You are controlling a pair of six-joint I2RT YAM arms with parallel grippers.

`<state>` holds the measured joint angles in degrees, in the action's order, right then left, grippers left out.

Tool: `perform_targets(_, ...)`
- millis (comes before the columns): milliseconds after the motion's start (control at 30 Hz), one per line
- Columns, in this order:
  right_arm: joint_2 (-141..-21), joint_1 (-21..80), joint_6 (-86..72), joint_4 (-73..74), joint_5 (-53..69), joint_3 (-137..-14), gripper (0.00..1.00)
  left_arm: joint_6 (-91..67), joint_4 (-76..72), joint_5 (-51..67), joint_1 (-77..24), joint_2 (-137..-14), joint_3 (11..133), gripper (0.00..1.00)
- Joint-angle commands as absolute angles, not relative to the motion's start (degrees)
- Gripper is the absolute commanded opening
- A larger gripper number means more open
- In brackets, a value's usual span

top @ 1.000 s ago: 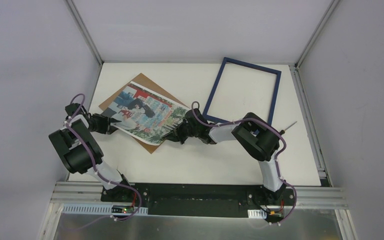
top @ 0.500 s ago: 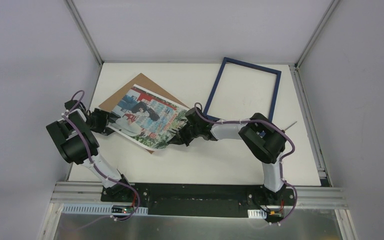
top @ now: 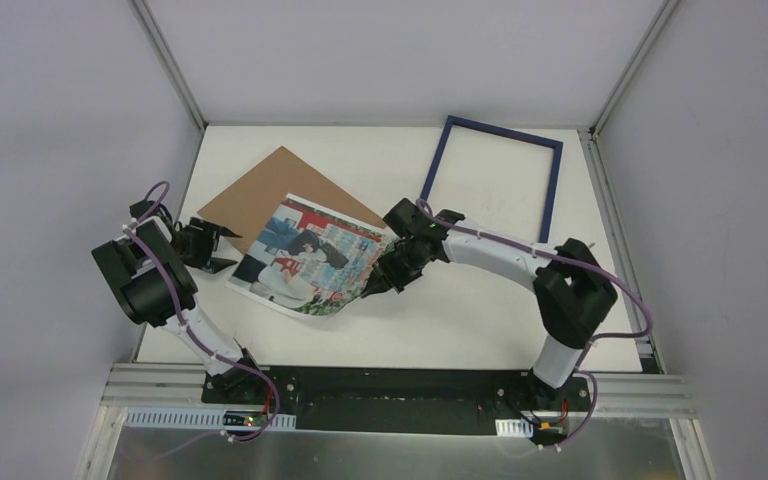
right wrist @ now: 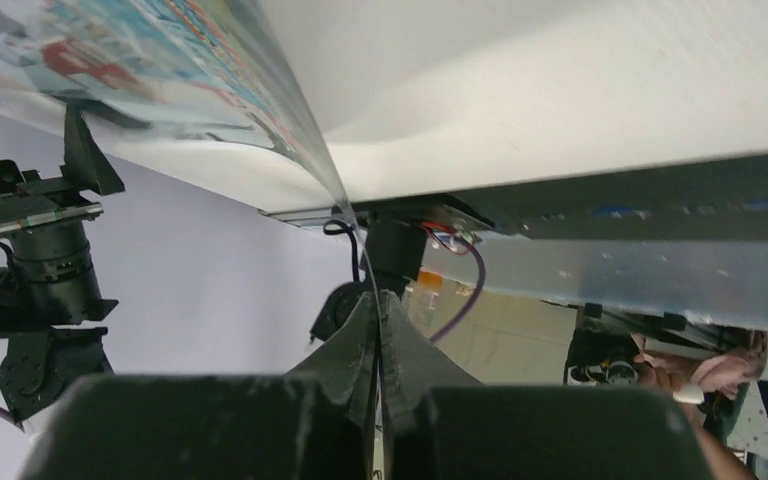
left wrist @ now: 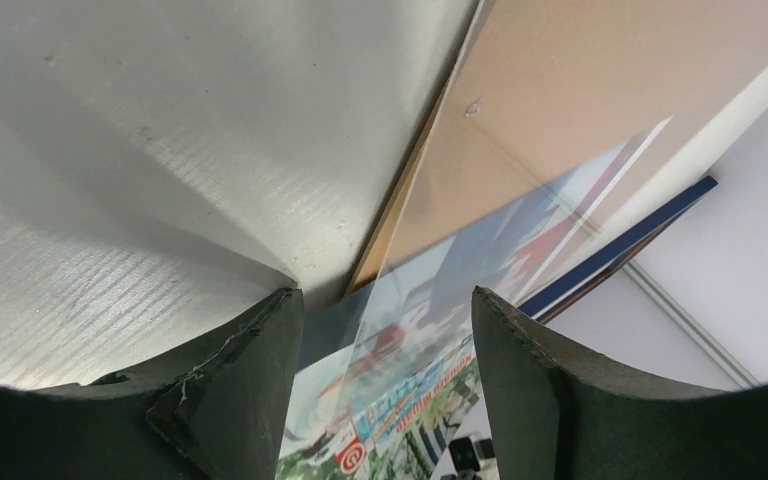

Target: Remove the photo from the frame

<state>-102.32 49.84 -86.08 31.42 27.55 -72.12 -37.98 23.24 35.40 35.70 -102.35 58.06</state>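
The colourful photo lies partly off the brown backing board, slid toward the near side of the table. My right gripper is shut on the photo's right edge; in the right wrist view the thin sheet runs down into the closed fingertips. My left gripper is open, at the photo's left corner; in the left wrist view the photo and board lie ahead between the spread fingers. The dark blue frame lies empty at the back right.
The enclosure's grey walls and metal rails surround the white table. A small thin metal tool lies at the right edge, near my right arm's elbow. The frame's blue edge shows far off in the left wrist view.
My right gripper has pulled the photo toward the near right, off the board. My left gripper has let go of the photo's left corner and now stands open. The right arm has stretched out.
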Motion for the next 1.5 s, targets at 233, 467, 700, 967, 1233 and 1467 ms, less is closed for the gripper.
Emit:
perform_targets(233, -83.1, 49.5, -86.6, 51.8, 26.0, -72.0, 0.0, -36.5, 25.5, 34.7, 35.9, -103.1, 59.5, 0.64)
perform_targets(467, -72.5, 48.3, -22.8, 64.5, 23.1, -75.0, 0.0, -36.6, 27.8, 34.8, 35.9, -103.3, 61.9, 0.67)
perform_targets(700, -61.6, 45.9, -18.5, 71.7, 18.2, -78.2, 0.0, -36.4, 30.4, 34.3, 35.8, -99.1, 60.7, 0.67)
perform_targets(967, -59.1, 45.2, -16.7, 76.7, 10.3, -93.0, 0.0, -37.7, 32.9, 37.5, 33.0, -88.2, 56.6, 0.68)
perform_targets(1233, -63.0, 45.1, -15.5, 76.0, 6.0, -105.2, 0.0, -39.0, 37.0, 39.9, 25.7, -76.7, 55.0, 0.69)
perform_targets(1467, -75.2, 44.7, -20.5, 58.9, 10.4, -110.4, 0.0, -35.9, 41.4, 34.0, 20.9, -71.7, 55.1, 0.69)
